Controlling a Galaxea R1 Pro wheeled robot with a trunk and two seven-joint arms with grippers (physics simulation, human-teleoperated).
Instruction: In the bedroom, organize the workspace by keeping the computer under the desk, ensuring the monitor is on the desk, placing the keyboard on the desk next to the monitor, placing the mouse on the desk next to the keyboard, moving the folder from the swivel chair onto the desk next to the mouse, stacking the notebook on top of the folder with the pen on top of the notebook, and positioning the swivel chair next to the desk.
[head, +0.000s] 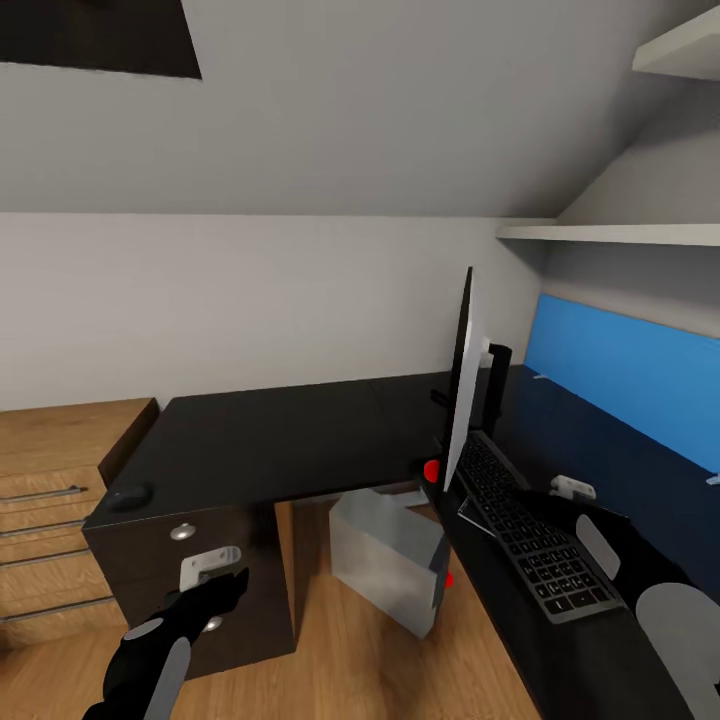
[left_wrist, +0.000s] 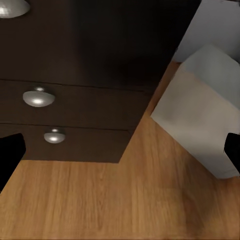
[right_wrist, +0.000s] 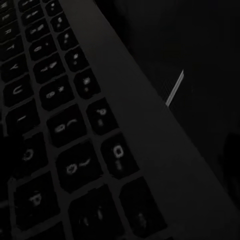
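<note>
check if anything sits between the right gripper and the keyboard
Nothing visible does. In the head view the right gripper hovers right beside the keyboard on the desk, and the right wrist view looks straight onto its keys at close range. The monitor stands behind the keyboard, not between the two.

One counter (head: 280, 440) carries one monitor (head: 462, 385), one keyboard (head: 530, 535) and one mouse (head: 130, 497). One computer (head: 385, 560) stands on the floor beneath it, and three round knobs (left_wrist: 38, 97) show on its drawers. One wooden dresser (head: 50, 500) stands beside it, and two shelves (head: 610, 233) hang on the wall.
</note>
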